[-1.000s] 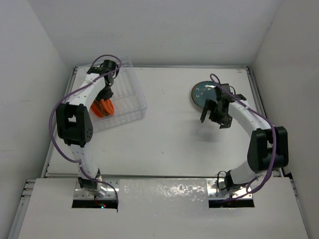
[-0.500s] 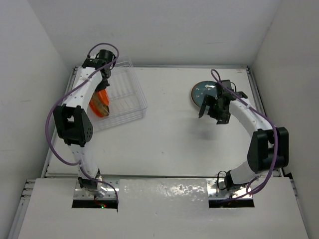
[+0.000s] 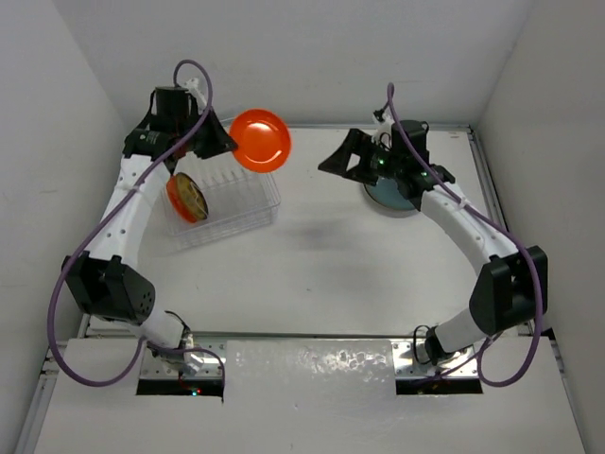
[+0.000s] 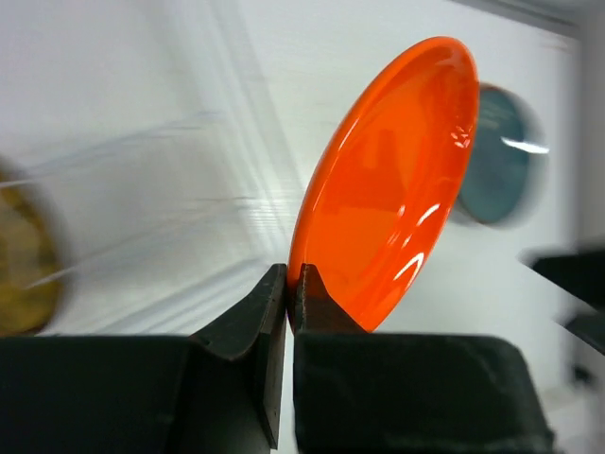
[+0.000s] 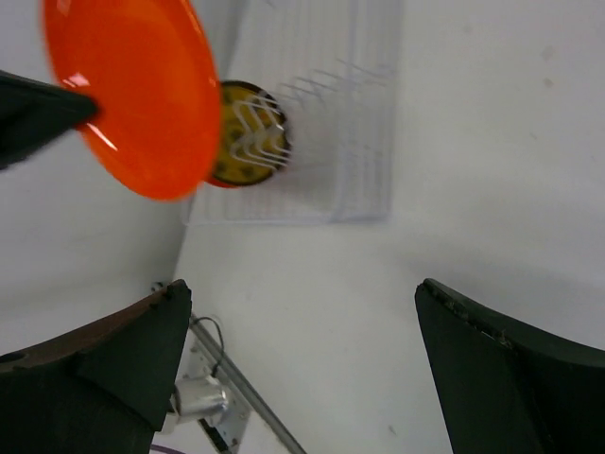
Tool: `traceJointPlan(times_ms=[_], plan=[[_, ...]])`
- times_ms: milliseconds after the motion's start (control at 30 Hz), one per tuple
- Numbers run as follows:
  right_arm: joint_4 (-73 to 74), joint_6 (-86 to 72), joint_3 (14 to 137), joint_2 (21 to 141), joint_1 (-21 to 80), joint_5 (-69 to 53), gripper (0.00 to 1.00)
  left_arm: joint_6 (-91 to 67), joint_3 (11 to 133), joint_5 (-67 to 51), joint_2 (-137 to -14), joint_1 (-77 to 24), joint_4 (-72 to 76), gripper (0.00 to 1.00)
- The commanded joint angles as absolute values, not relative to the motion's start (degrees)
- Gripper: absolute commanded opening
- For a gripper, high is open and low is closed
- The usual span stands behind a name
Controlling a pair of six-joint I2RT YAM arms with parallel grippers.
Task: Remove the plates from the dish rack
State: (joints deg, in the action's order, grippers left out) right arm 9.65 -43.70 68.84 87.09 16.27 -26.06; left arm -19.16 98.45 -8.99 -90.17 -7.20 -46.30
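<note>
Four plates, Ben. Can you find them all?

Yes, Mia. One orange plate (image 3: 260, 140) is up in the air, and it looks to be over the far right part of the dish rack (image 3: 248, 203). It is out of the rack and touches nothing but a gripper.

Who holds it?

The left gripper (image 4: 291, 279). Its jaws are pinched tight on the rim of the orange plate, and the plate is tilted.

And the other three?

The teal plate (image 4: 496, 156) lies flat on the table (image 3: 321, 274), well to the right of the dish rack. I think that one is done. The yellow plate (image 3: 187, 197) and a second orange plate stand in slots at the left side of the dish rack, so those are not done.

What does the right gripper (image 5: 302, 374) do?

It hangs in the air to the right of the dish rack, near the teal plate. Its jaws are wide apart and hold nothing. It points toward the orange plate.

So how much is left?

I would say we are about in the middle. One plate is out and down. One is out but needs a spot on the table, away from the dish rack. Maybe the right gripper will take it, but I cannot know that. Last come the yellow plate and the second orange plate, and then the dish rack has no plates in it
</note>
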Motion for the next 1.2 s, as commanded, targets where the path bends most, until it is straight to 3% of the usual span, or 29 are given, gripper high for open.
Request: traceJointPlan(times_ms=[0, 167, 367, 433, 467, 500, 533, 567, 600, 667, 700, 767, 800, 967, 1133, 1167], plan=[[0.4, -47.3, 73.2, 88.6, 17.5, -28.2, 0.99, -28.6, 90.9, -38.4, -88.4, -8.0, -24.6, 0.0], [-3.1, -49.0, 73.7, 91.5, 18.9, -28.0, 0.99, -32.2, 85.3, -44.3, -89.2, -10.0, -18.6, 0.0], [-3.0, -49.0, 73.1, 93.4, 19.5, -27.3, 0.79, -38.9, 79.9, -50.5, -88.3, -10.5, -7.8, 0.0], [-6.2, -50.1, 71.4, 93.4, 19.7, -28.1, 0.39, -39.6, 79.4, -50.9, -88.9, -10.9, -7.2, 0.02], [-7.1, -51.4, 70.8, 93.3, 19.8, -28.2, 0.23, -39.4, 79.4, -51.1, -89.3, -11.1, -7.7, 0.09], [-7.8, -51.9, 70.1, 93.1, 19.9, -28.1, 0.07, -37.8, 79.6, -50.0, -89.7, -11.2, -10.7, 0.23], [-8.3, -52.7, 69.8, 92.9, 19.9, -27.5, 0.0, -36.5, 80.8, -48.5, -90.8, -11.2, -13.3, 0.55], [-8.2, -53.0, 68.8, 92.2, 19.9, -27.0, 0.0, -31.7, 82.2, -45.7, -91.3, -11.2, -17.8, 0.86], [-7.3, -53.1, 68.2, 91.7, 19.9, -25.4, 0.0, -28.7, 86.4, -36.9, -92.0, -11.2, -28.0, 1.0], [-0.4, -51.9, 67.9, 91.1, 19.6, -18.5, 0.0, -24.9, 90.9, -23.1, -93.4, -11.2, -37.8, 1.0], [2.4, -51.3, 67.8, 91.4, 19.5, -16.8, 0.0, -24.2, 93.7, -7.5, -93.6, -11.2, -45.0, 1.0], [5.7, -50.3, 66.6, 92.4, 19.5, -13.6, 0.0, -24.0, 94.8, 10.2, -93.2, -11.1, -51.0, 1.0], [5.5, -49.6, 66.4, 93.8, 19.5, -13.3, 0.0, -24.1, 95.0, 14.5, -92.6, -10.6, -52.4, 1.0], [3.7, -46.0, 65.0, 99.6, 18.9, -12.4, 0.0, -23.0, 94.7, 27.7, -91.8, -9.1, -57.6, 1.0], [3.0, -44.4, 64.8, 105.5, 17.5, -12.0, 0.03, -21.4, 90.9, 27.3, -90.3, -6.3, -56.5, 0.98], [3.1, -44.2, 64.6, 106.0, 17.3, -11.8, 0.08, -21.0, 89.7, 27.0, -89.9, -5.4, -55.9, 0.97]])
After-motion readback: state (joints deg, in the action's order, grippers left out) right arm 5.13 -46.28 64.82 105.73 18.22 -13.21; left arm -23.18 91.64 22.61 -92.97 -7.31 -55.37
